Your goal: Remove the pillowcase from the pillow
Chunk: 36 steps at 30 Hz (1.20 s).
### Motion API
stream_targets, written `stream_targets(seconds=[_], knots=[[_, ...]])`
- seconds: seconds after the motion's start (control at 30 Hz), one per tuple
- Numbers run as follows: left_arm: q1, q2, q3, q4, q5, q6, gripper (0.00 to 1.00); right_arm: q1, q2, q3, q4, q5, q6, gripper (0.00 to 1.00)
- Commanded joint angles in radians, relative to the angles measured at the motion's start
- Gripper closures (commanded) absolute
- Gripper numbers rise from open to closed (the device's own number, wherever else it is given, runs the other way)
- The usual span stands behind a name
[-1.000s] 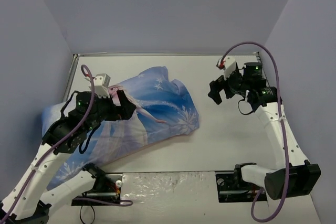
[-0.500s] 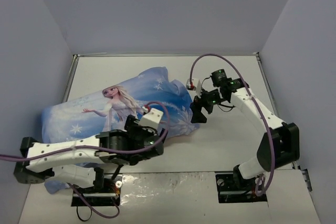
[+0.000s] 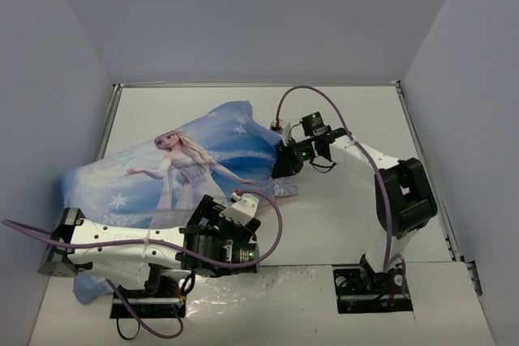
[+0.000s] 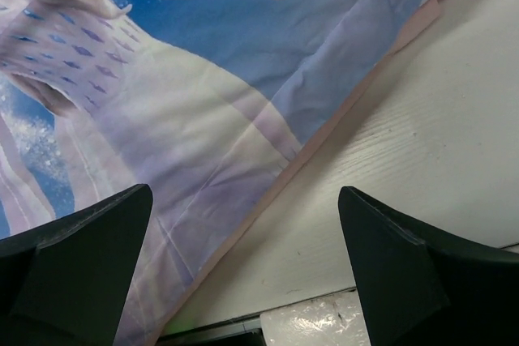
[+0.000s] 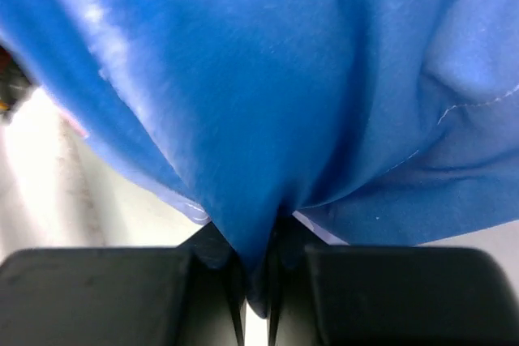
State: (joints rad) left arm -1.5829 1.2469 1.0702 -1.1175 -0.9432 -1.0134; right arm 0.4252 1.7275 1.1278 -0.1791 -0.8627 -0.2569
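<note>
Left claw [image 4: 243, 200] stands spread wide with nothing between its fingers, poised above the near edge of the pillowcase [image 3: 203, 168], where the fabric meets the white table [image 3: 349, 200]. Pillowcase lies across the table's left half, blue side up. Print: a blonde princess in a pale gown, arms out, with snowflakes around her. Surface is rumpled, and a thin pink hem shows along the near edge. At the right-hand edge, right claw [image 5: 255, 269] is pressed together, pinching a fold of blue fabric.
</note>
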Motion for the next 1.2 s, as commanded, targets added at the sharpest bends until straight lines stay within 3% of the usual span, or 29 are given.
stream_targets(seconds=[0.0, 0.23, 0.5, 0.67, 0.87, 1.0, 1.03, 1.1, 1.13, 1.17], knots=[[-0.006, -0.014, -0.021, 0.057, -0.069, 0.037, 0.0, -0.029, -0.135, 0.03, 0.053, -0.229, 0.045, 1.0], [-0.006, -0.006, -0.105, 0.145, -0.132, 0.148, 0.0, -0.123, -0.321, 0.096, 0.056, -0.268, 0.151, 1.0], [0.0, 0.066, -0.075, 0.027, -0.302, 0.02, 0.03, -0.377, -0.351, 0.058, 0.052, -0.331, 0.154, 1.0], [0.056, 0.161, -0.012, -0.047, -0.342, -0.007, 0.06, -0.47, -0.375, 0.037, 0.05, -0.36, 0.153, 1.0], [0.175, 0.178, -0.035, 0.082, -0.33, 0.125, 0.06, -0.493, -0.416, -0.006, 0.05, -0.364, 0.143, 1.0], [0.299, 0.126, -0.128, 0.441, -0.209, 0.478, 0.04, -0.499, -0.43, -0.007, 0.049, -0.375, 0.15, 1.0], [0.348, 0.112, -0.139, 0.465, -0.183, 0.499, 0.0, -0.499, -0.43, -0.006, 0.05, -0.38, 0.153, 1.0], [0.398, 0.096, -0.139, 0.493, -0.175, 0.53, 0.13, -0.5, -0.436, -0.003, 0.049, -0.381, 0.159, 1.0], [0.45, 0.086, -0.139, 0.513, -0.122, 0.559, 0.37, -0.502, -0.437, -0.002, 0.049, -0.383, 0.16, 1.0], [0.471, 0.073, -0.139, 0.537, -0.096, 0.578, 0.51, -0.505, -0.44, 0.001, 0.047, -0.381, 0.166, 1.0]])
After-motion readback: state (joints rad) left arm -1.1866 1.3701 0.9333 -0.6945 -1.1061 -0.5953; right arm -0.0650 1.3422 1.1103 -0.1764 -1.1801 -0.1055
